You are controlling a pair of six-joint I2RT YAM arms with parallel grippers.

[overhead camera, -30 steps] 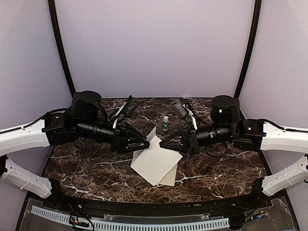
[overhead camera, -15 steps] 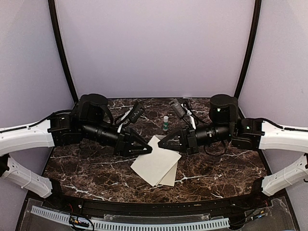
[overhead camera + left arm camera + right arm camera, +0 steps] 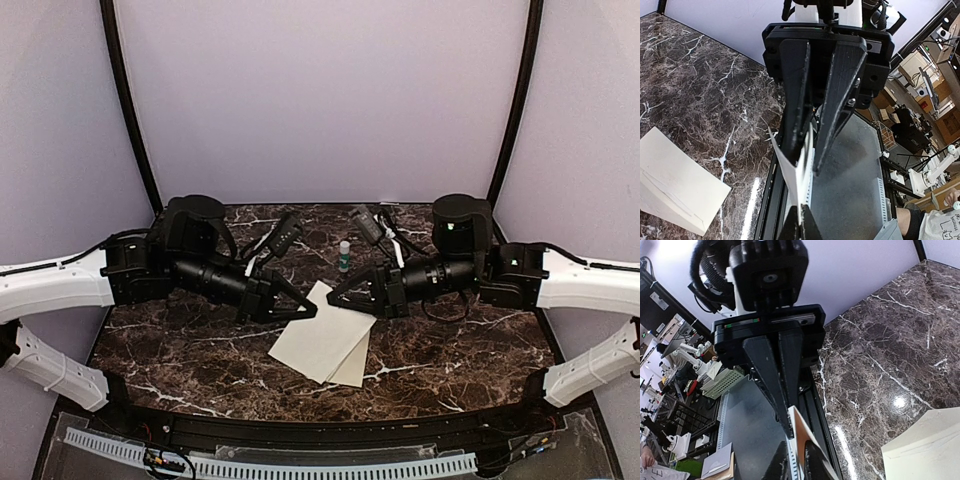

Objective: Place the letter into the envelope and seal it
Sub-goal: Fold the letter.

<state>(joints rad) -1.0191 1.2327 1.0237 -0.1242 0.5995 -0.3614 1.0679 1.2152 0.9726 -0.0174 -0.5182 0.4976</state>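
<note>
The white letter (image 3: 318, 335) is held in the air above the cream-beige envelope (image 3: 356, 368), which peeks out at its lower right edge. The letter's far corner is lifted between both grippers. My left gripper (image 3: 308, 310) (image 3: 801, 225) is shut on that raised corner (image 3: 787, 180). Facing it, my right gripper (image 3: 335, 297) (image 3: 797, 465) has its jaws a little apart, with the same corner (image 3: 802, 432) standing loosely in the gap. The envelope on the table shows flat at the lower left of the left wrist view and the lower right of the right wrist view.
A small glue stick (image 3: 345, 255) with a green band stands upright behind the grippers, near the table's back middle. Dark marble table (image 3: 180, 350) ends at a black front rail (image 3: 320, 425). Cables hang off both wrists.
My left gripper has closed onto the letter's raised corner. The right gripper's jaws, shut on it before, have parted slightly. The sheets are in about the same place as before.
</note>
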